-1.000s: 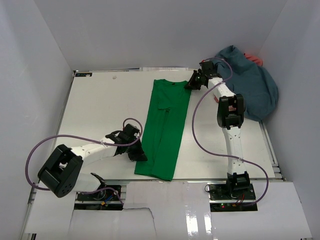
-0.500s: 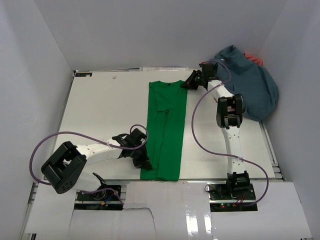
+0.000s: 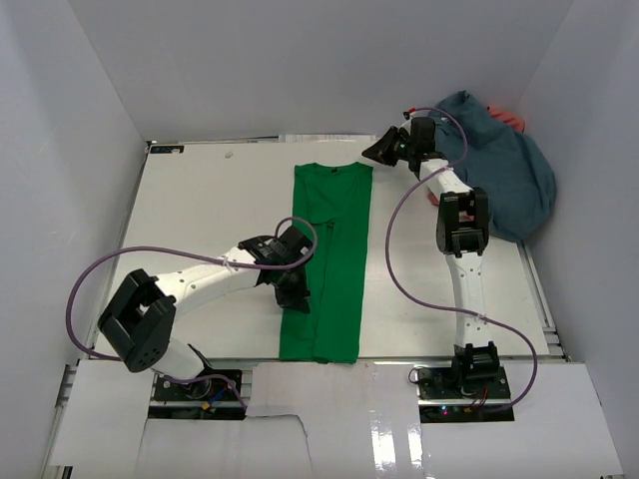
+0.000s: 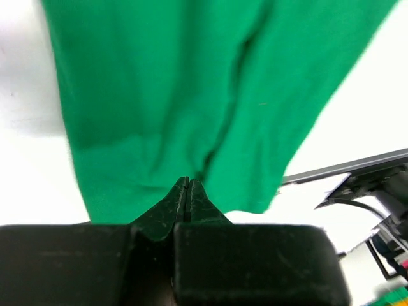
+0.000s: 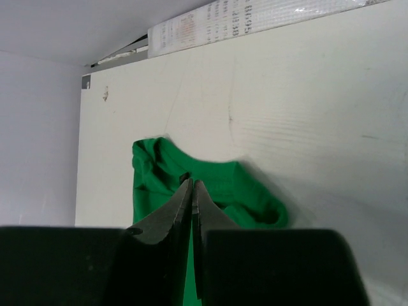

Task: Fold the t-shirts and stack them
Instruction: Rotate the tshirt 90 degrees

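The bright green t-shirt (image 3: 334, 249) lies flat as a long narrow strip down the middle of the table, collar at the far end. My left gripper (image 3: 298, 295) is shut, its tips at the strip's left edge, low over the cloth (image 4: 178, 95); no cloth shows between the jaws (image 4: 189, 180). My right gripper (image 3: 371, 152) is shut and empty, just off the collar's right corner; its view shows the collar (image 5: 252, 191) beyond the tips (image 5: 192, 183). The slate blue-grey t-shirt (image 3: 504, 170) lies heaped at the far right, with the coral red one (image 3: 511, 119) peeking out behind it.
The white table (image 3: 200, 210) is enclosed by white walls on the left, back and right. A printed strip (image 5: 255, 22) runs along the far edge. The table's front edge and cables (image 4: 376, 191) sit just past the shirt's hem.
The green shirt has swung from a slant to lie straight. My left gripper moved from the hem's left corner up along the left edge. My right gripper moved off the collar corner, up and away.
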Robot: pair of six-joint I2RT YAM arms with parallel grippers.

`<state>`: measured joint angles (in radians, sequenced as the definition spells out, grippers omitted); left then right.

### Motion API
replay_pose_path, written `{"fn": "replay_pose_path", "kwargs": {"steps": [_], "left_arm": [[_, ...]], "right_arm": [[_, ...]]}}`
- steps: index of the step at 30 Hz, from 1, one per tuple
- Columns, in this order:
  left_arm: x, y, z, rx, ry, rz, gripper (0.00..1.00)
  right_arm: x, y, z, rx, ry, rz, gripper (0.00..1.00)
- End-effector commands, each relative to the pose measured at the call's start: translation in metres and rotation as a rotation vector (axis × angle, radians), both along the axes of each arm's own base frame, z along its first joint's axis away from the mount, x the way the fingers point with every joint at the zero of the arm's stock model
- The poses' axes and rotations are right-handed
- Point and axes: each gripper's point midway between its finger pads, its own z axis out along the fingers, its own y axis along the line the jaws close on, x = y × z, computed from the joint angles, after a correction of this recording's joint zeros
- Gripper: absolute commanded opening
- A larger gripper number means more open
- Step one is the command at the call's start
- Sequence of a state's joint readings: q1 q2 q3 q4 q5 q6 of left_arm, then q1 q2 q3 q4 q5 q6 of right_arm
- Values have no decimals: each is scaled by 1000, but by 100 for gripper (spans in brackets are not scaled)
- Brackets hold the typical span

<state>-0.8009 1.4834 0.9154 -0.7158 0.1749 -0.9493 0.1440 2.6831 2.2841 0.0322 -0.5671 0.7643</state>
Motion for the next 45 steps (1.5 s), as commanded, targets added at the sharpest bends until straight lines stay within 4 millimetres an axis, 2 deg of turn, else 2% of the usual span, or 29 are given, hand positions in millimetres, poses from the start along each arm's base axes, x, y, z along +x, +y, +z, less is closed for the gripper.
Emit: {"fn": "replay_pose_path", "kwargs": {"steps": [1,3,4,5,6,9,10,11,12,13,14,15,16,17,18,19,20,21,23,24,31,39,45], "left_arm": [[39,-11,55,-13,-189,-12,8],[56,-11,77,1,-247,-11,9],[75,-14,100,-26,-309,-9,10],[85,-14,109,-34,-332,-7,10],[104,-9,120,-37,-374,1,11],[136,-2,128,-62,-428,0,11],[154,8,122,-55,-427,23,11],[164,11,122,-56,-448,7,11],[175,8,124,-87,-471,-3,11],[186,11,114,-87,-457,4,11],[193,10,110,-98,-459,-4,10],[202,5,110,-124,-478,-21,9],[207,2,105,-132,-476,-32,9],[212,-3,89,-130,-445,-45,8],[219,-8,88,-146,-460,-57,6],[218,-16,83,-179,-439,-79,4],[220,-21,70,-188,-412,-89,3],[223,-26,69,-211,-417,-96,1],[223,-33,64,-245,-409,-104,1],[224,-34,64,-250,-414,-105,1],[225,-35,63,-253,-433,-119,2],[220,-31,40,-228,-400,-134,2],[221,-29,18,-202,-367,-132,2]], "right_arm": [[-15,1,117,-6,-243,76,8],[-31,1,121,-43,-228,100,8],[-54,-1,120,-87,-201,125,8],[-65,-1,117,-115,-184,127,8],[-93,-4,112,-157,-152,145,8],[-136,-9,102,-221,-93,152,8],[-154,-10,122,-230,-119,154,8],[-176,-14,94,-256,-53,164,8],[-192,-15,90,-271,-29,171,8],[-209,-13,99,-284,-39,178,8],[-227,-16,80,-306,17,182,8],[-245,-9,82,-319,22,215,8],[-256,-6,78,-330,40,232,8],[-265,-5,71,-353,62,239,8],[-283,1,58,-376,94,274,8],[-296,2,53,-396,121,284,8],[-303,3,47,-410,133,291,8],[-318,4,33,-419,167,312,8],[-332,11,24,-419,178,337,8],[-343,12,12,-422,208,356,8],[-357,20,-17,-404,266,403,8],[-363,32,-39,-402,311,442,8],[-362,32,-50,-418,332,438,8]]}}
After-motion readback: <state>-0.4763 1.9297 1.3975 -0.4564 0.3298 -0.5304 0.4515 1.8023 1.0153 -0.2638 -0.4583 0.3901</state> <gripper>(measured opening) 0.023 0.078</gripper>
